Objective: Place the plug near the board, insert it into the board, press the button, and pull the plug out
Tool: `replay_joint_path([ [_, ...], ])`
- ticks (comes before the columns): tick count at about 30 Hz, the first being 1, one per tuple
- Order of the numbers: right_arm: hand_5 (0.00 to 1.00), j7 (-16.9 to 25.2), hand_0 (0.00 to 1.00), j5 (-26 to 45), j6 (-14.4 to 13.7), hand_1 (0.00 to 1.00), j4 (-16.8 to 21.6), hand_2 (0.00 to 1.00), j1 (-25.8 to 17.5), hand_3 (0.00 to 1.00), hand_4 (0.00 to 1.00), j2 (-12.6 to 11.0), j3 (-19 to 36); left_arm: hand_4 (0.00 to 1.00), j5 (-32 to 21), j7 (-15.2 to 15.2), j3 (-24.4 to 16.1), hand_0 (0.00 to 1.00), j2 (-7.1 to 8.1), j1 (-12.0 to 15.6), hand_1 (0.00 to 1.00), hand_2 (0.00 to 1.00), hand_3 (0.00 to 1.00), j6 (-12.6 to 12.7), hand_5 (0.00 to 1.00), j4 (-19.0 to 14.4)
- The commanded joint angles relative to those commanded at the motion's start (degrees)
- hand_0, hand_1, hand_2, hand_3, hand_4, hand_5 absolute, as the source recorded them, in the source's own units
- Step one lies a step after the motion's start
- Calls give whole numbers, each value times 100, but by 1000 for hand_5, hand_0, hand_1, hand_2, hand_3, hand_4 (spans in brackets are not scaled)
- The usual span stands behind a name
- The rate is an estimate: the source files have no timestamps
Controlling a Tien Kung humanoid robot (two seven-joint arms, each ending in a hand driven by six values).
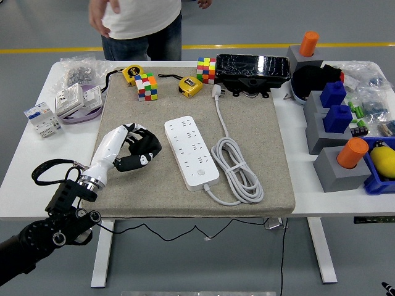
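One black robot arm enters from the lower left corner; its left hand (137, 151), white-backed with black fingers, lies over the beige mat (259, 185) with fingers loosely curled and nothing in its grasp. It sits just left of the power strip (191, 152), not touching it. No right arm is visible.

One white power strip lies diagonally near the centre of the mat, with several socket groups and one button close to its near end. Its grey cord (236, 171) leaves that near end and forms one loose coil to the strip's right. From the coil a single strand runs toward the far edge of the mat, ending in one white plug (216, 91), which lies on the mat well apart from the strip's sockets.

At the right of the white table (37, 179) stand four grey blocks: two carry blue pieces (338, 117) and two carry orange cylinders (352, 152). One blue bin (373, 185) at the right edge holds a yellow object.

Along the far edge of the mat lie two multicoloured cubes (145, 86), two yellow tape measures (190, 85) and one black device (252, 68) wrapped in glossy film. On the table's left side are white electrical parts (41, 118) and clear bags of small items.

Beyond the table stands one person (141, 21) in a white shirt, both hands raised clear of the tabletop.
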Motion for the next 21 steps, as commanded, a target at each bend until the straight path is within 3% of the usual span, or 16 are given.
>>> replay_joint_path([
  [3,405,0,528,-4,0,624,2,603,-6,545,882,13,27,835,68,82,-4,613,-8,20,612,556,561,-30,2,1],
  [4,404,-1,528,-6,0,624,-1,603,-9,546,882,19,37,908,105,128,-3,701,-7,29,713,684,652,-41,2,2],
  [9,404,-3,528,-13,3,624,-10,603,-24,546,882,39,68,908,236,224,-46,701,-4,93,713,684,652,-64,2,12],
  [10,404,-4,528,-16,3,624,-11,603,-26,546,882,42,74,948,254,225,-65,719,-1,108,748,760,763,-62,30,4],
  [14,404,-5,528,-24,1,624,-6,603,-27,546,882,40,93,948,338,217,-195,719,31,167,748,760,763,-61,30,-83],
  [18,404,-2,528,-36,-3,624,7,603,-14,546,883,25,111,970,353,142,-515,723,112,311,755,788,788,-70,53,-404],
  [21,404,-4,528,-38,-1,624,-5,603,-11,546,883,34,122,970,-143,-165,-924,723,184,457,755,788,788,-252,53,-822],
])
